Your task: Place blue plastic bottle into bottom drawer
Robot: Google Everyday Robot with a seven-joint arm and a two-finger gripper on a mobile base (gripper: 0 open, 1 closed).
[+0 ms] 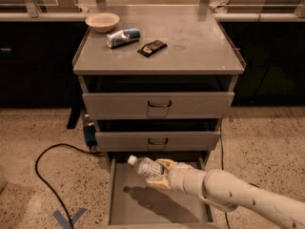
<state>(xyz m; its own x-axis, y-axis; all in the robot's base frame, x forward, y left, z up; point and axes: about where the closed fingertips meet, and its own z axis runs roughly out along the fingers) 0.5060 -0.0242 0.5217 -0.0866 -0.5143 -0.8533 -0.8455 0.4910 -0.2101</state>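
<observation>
The blue plastic bottle [144,166] is clear with a white cap and a pale label. It lies tilted in my gripper [159,174], cap pointing up-left, held above the open bottom drawer [138,206]. The gripper's tan fingers [165,164] are shut on the bottle's lower half. My white arm [238,197] reaches in from the lower right. The drawer is pulled out, with a flat grey floor where the bottle's shadow falls. The bottle sits just below the front of the middle drawer [157,140].
The cabinet top [190,42] holds a beige bowl [102,21], a blue-and-silver can [123,36] lying on its side and a dark packet [152,47]. The top drawer [158,105] is shut. A black cable [52,168] loops on the speckled floor at left.
</observation>
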